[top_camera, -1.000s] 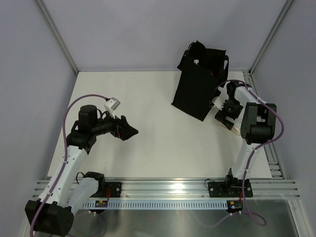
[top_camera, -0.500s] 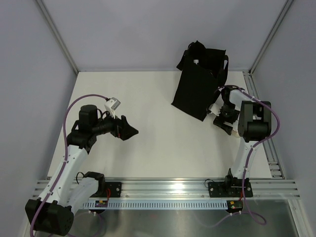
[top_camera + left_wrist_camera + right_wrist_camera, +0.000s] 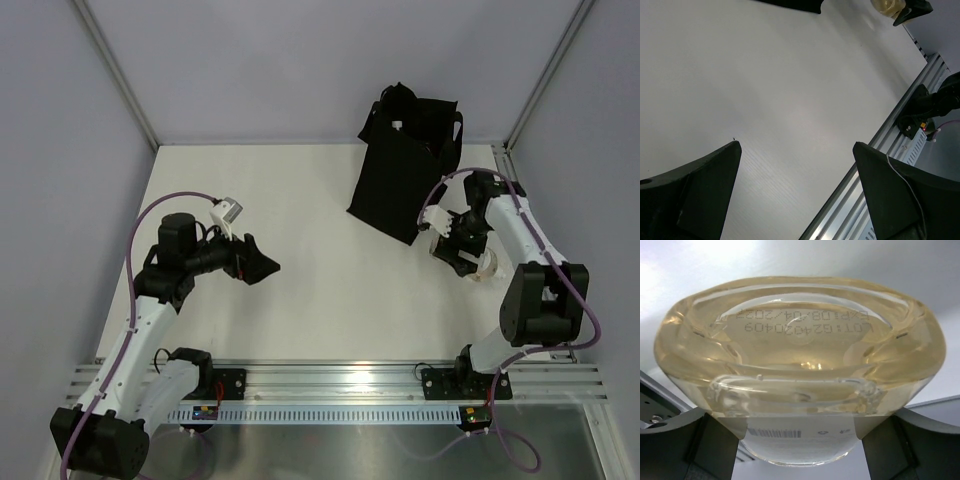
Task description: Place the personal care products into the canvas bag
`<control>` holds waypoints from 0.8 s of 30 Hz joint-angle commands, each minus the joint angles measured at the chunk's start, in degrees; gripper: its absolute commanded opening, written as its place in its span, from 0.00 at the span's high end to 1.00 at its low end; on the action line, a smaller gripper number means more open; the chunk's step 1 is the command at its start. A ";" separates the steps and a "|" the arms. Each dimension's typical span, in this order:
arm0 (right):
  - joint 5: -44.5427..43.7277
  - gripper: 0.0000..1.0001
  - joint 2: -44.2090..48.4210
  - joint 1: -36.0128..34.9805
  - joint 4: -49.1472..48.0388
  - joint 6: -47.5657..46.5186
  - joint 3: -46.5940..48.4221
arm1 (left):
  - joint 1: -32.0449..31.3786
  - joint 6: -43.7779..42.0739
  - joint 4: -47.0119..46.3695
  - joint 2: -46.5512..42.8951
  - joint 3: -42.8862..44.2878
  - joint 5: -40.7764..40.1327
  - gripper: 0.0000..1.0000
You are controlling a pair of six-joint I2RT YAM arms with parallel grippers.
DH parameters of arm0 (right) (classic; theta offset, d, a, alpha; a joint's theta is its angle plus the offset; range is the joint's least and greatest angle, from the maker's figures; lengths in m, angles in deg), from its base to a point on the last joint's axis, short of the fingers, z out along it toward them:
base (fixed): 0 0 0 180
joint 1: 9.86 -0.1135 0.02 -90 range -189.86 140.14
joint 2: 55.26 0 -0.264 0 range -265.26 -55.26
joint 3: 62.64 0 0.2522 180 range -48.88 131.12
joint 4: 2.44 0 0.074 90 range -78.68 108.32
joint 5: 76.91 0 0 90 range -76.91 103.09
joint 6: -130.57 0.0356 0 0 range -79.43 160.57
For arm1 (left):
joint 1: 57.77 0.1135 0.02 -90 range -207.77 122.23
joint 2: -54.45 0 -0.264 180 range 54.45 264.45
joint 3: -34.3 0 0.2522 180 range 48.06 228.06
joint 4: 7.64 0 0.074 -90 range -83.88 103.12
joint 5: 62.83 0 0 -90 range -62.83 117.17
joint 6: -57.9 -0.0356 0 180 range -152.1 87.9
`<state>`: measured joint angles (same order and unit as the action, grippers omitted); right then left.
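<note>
Right wrist: fingers (image 3: 715, 450) pinch beige bottle (image 3: 800, 365) (base showing)

The canvas bag (image 3: 400, 180) stands at the back of the table (image 3: 300, 200), right of centre, the bottle (image 3: 487, 266) seemingly near its right side.

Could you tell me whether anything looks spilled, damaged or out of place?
Nothing stands out. The right gripper is shut on a clear yellowish bottle, intact with no liquid on the table. The black canvas bag stands upright, turned at an angle to the table edges. The left gripper is open and empty.
</note>
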<state>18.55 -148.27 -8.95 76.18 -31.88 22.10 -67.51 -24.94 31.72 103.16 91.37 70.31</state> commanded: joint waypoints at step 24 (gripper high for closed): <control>16.72 1.00 -18.16 -4.60 -38.73 71.91 70.79 | 0.33 0.32 -0.03 2.62 3.62 -1.74 0.01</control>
<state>46.65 -163.16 -12.91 58.41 27.94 91.41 -67.51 -23.58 32.27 105.39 92.02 69.94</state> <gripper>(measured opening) 0.884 0.987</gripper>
